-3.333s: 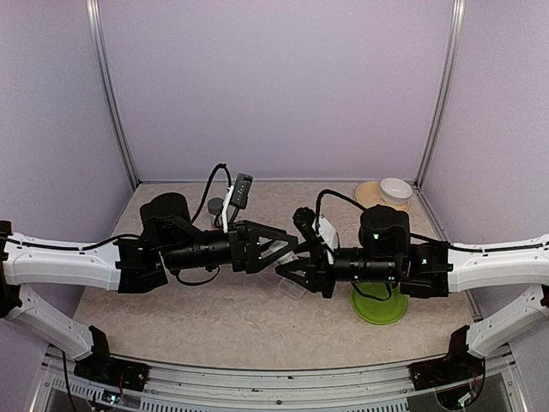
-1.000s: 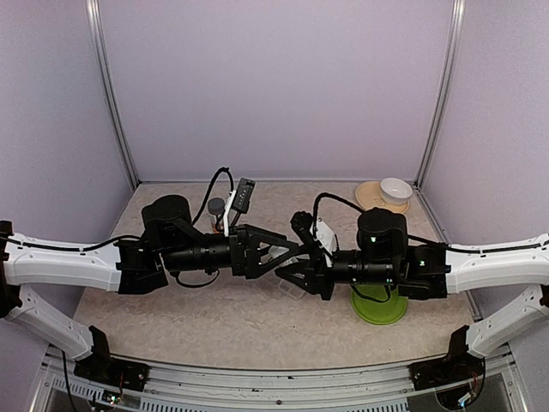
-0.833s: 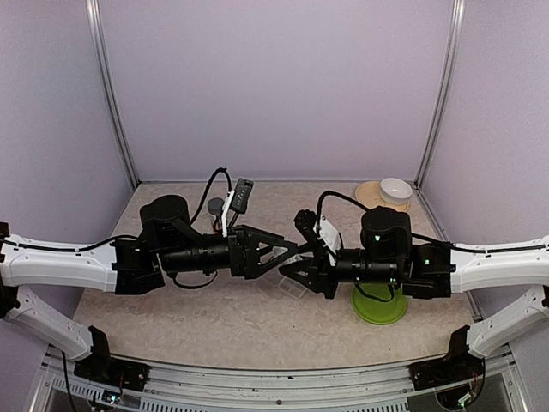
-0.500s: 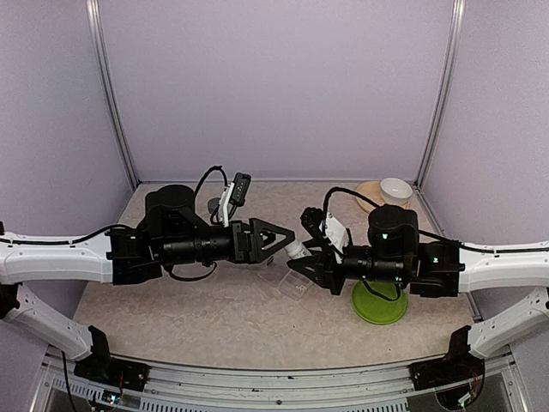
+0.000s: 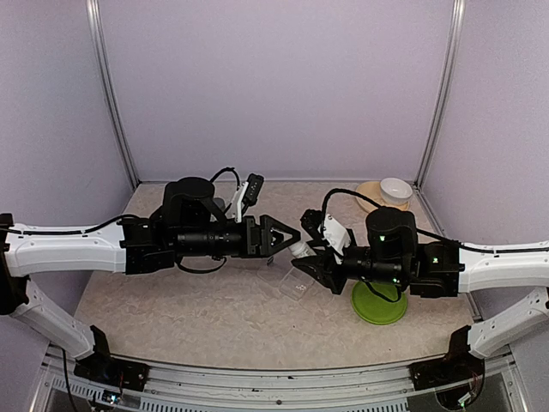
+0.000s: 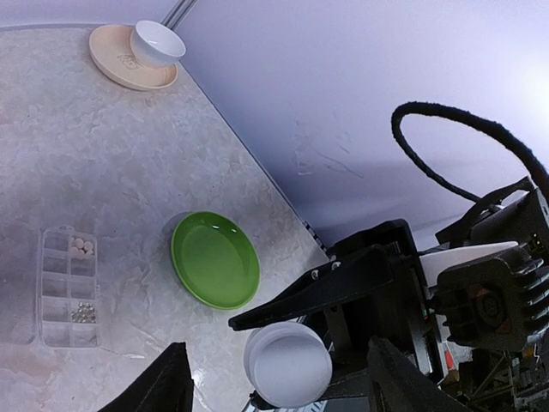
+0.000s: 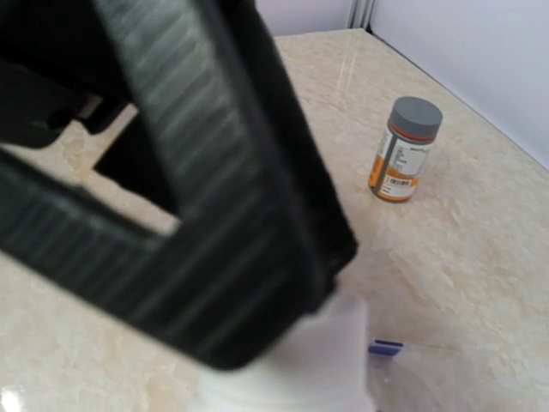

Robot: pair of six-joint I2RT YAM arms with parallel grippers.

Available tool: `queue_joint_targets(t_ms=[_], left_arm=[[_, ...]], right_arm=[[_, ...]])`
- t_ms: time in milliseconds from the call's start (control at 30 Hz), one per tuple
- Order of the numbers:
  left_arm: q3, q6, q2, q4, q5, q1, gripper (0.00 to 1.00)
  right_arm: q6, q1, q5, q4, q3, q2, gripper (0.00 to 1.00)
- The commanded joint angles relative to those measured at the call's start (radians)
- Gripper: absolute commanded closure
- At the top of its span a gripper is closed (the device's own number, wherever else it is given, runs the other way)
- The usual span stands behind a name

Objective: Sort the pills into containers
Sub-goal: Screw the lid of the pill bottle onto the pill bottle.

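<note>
Risk: my right end effector (image 5: 302, 259) grips the white bottle (image 6: 287, 369); my left end effector (image 6: 285, 390), jaws apart around its end, may knock it loose, spilling its contents.

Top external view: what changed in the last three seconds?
Left pincer turned and is narrowing around the free end of the white plastic pill bottle; right pincer shifted slightly right, keeping its grip on it. Clear plastic pill box, round green plate and white bowl unmoved.
</note>
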Motion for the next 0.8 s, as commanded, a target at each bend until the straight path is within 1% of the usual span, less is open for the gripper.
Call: queue_joint_targets(t_ms=[0,167,233,367,467,567,633,700,767], left_arm=[[0.047,0.001,0.018,-0.028,0.027,0.001,0.34],[0.053,0.0,0.034,-0.035,0.044,-0.006,0.38],[0.051,-0.001,0.035,-0.03,0.047,-0.007,0.43],[0.052,0.0,0.034,-0.027,0.052,-0.009,0.49],[0.051,0.001,0.035,-0.029,0.052,-0.009,0.55],[0.052,0.004,0.036,-0.029,0.051,-0.011,0.64],[0.054,0.007,0.039,-0.031,0.054,-0.011,0.67],[0.054,0.01,0.04,-0.031,0.056,-0.013,0.74],[0.055,0.015,0.044,-0.032,0.059,-0.015,0.78]], right_arm=[[-0.009,0.012,0.031,-0.004,0.03,0.006,0.84],[-0.013,0.015,0.031,-0.007,0.037,0.01,0.83],[-0.013,0.017,0.034,-0.009,0.038,0.012,0.83],[-0.011,0.019,0.037,-0.01,0.038,0.012,0.84],[-0.01,0.021,0.038,-0.013,0.041,0.016,0.84],[-0.01,0.022,0.038,-0.015,0.043,0.018,0.84],[-0.008,0.022,0.04,-0.018,0.046,0.02,0.84],[-0.007,0.022,0.041,-0.021,0.049,0.021,0.84],[-0.005,0.022,0.039,-0.024,0.051,0.022,0.84]])
